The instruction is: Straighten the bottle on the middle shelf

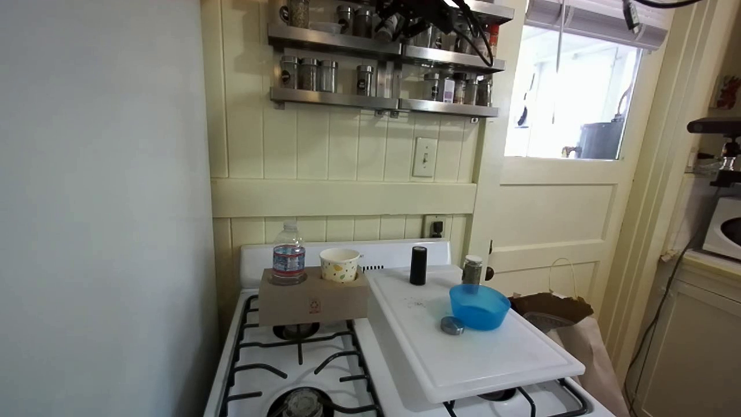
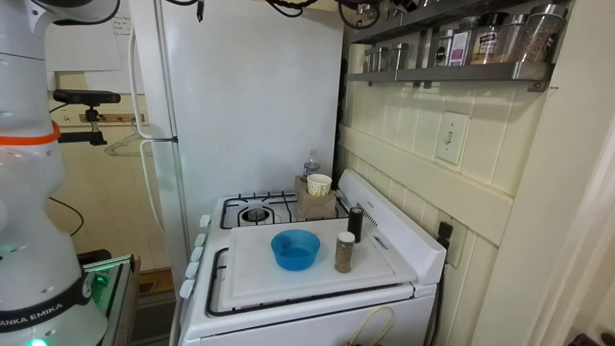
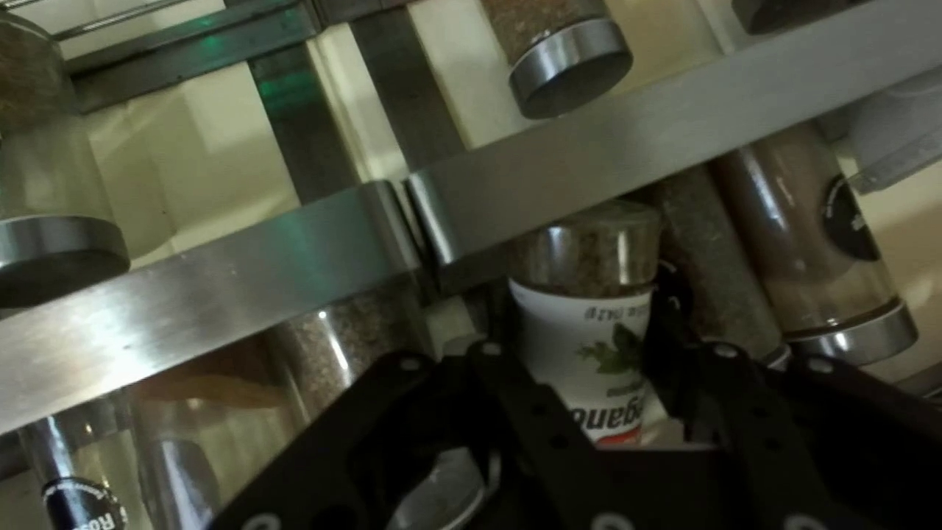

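Note:
The middle shelf's steel front rail (image 1: 330,39) runs across the top of an exterior view and crosses the wrist view (image 3: 647,125), which stands upside down. A white-labelled oregano bottle (image 3: 581,324) is at the rail by the joint of the two rack halves, tilted against the neighbouring jars. The bottle shows small in an exterior view (image 1: 386,30). My gripper (image 3: 578,342) has a finger on each side of the bottle, seemingly touching, and appears shut on it. The gripper (image 1: 399,24) reaches in from the front. The bottle's cap end is hidden by the fingers.
Jars (image 3: 802,243) stand close on one side of the bottle and another jar (image 3: 353,338) on the other. The lower shelf (image 1: 336,98) holds more jars. Below are a stove with a white board (image 1: 463,359), a blue bowl (image 1: 479,307) and a cardboard holder (image 1: 312,301).

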